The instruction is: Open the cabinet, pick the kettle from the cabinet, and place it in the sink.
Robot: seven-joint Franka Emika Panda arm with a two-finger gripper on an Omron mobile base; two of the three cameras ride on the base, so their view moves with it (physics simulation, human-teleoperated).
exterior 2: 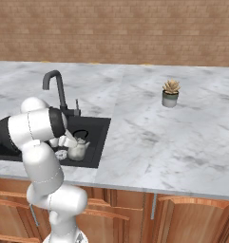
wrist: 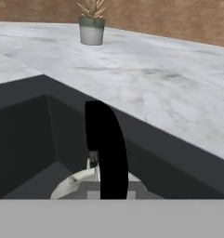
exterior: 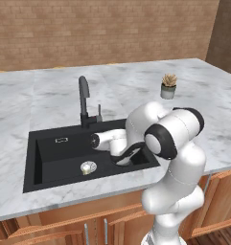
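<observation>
Kettle (exterior 2: 78, 149) down in the sink (exterior 2: 98, 142), that is what the right base view gives me: a pale rounded body with a dark arched handle on top, sitting at the basin's right end, just inside the right wall. My gripper (exterior 2: 70, 141) is at its upper left, tucked under my own forearm, and my jaws are shut narrow on the kettle's handle.

From the left base view the kettle itself is hard to make out behind my arm. What I do get here is the sink (exterior: 45, 158) laid out wide and black, the round silver drain (exterior: 87, 167) on its floor, and the tall curved faucet (exterior: 84, 100) standing at the back rim. My forearm reaches down into the right part of the basin, and a dark curved piece shows just below my wrist; I cannot tell for certain what it is from this side.

The hand view sits low inside the basin. The kettle's dark handle rises straight up the middle, close to the lens, with the pale kettle (wrist: 81, 181) top just below it. Beyond the sink (wrist: 34, 116) wall, the marble counter (wrist: 146, 79) spreads out, and a small potted plant (wrist: 92, 21) stands on it, well apart. Both base views show that plant (exterior: 168, 86) too, out on the counter to the right of the sink.
</observation>
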